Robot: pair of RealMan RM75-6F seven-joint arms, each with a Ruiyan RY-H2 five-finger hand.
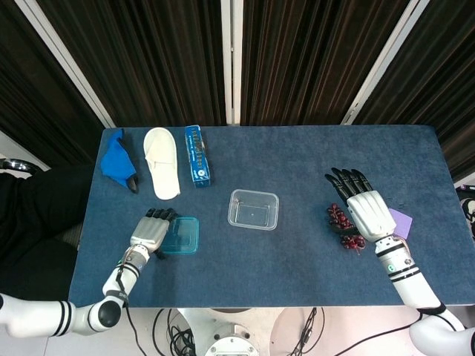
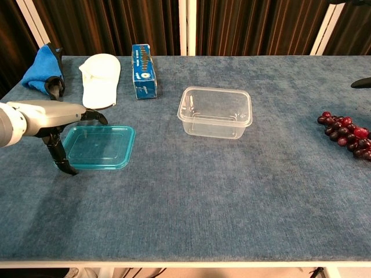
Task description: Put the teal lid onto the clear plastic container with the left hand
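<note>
Teal lid (image 2: 98, 147) lies flat on the table, left of the clear container (image 2: 215, 112). Your left hand (image 2: 43, 114) hovers at its left edge, fingers spread, holding nothing. It looks thin, light and slick, so pinch the rim.

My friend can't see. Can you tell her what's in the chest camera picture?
The robot's left hand reaches in from the left edge over the near-left corner of a flat teal lid on a blue table. A clear plastic container sits open further right, with red grapes at the far right.
</note>
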